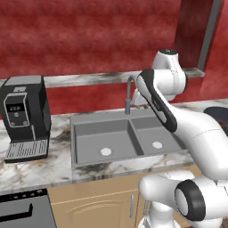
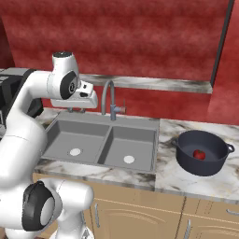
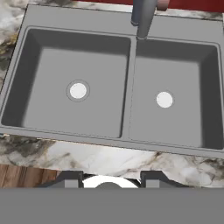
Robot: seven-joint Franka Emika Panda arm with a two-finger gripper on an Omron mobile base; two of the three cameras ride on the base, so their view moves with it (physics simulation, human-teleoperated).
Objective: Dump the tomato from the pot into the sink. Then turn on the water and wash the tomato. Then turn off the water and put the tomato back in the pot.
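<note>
Red walls closed the kitchen behind a marble bench [image 2: 186, 179] with wooden cupboards under it. On this bench, just right of the sink [image 2: 105, 140], stood the pot [image 2: 203, 152], upright, and the tomato [image 2: 199, 154] lay inside it on the bottom. Both basins of the sink held nothing, and no water came from the faucet [image 2: 109, 99], so I judged that the first step, dumping the tomato, was not yet begun.

The end effector [image 2: 74, 110] hung high over the middle of the sink, toward its front, well apart from the pot, and it held nothing. Its fingertips [image 3: 72, 180] showed at the lower edge of the hand view with a gap between them, but whether they were fully released I cannot tell. The next move would probably call for a swing of the arm to the right, then a grip on the pot's rim or on a handle, so that the pot could be tipped over a basin.

At the far left stood a coffee machine [image 1: 24, 116], away from this path. The faucet rose behind the end effector, at the back of the sink, and the arm should pass it with care.
</note>
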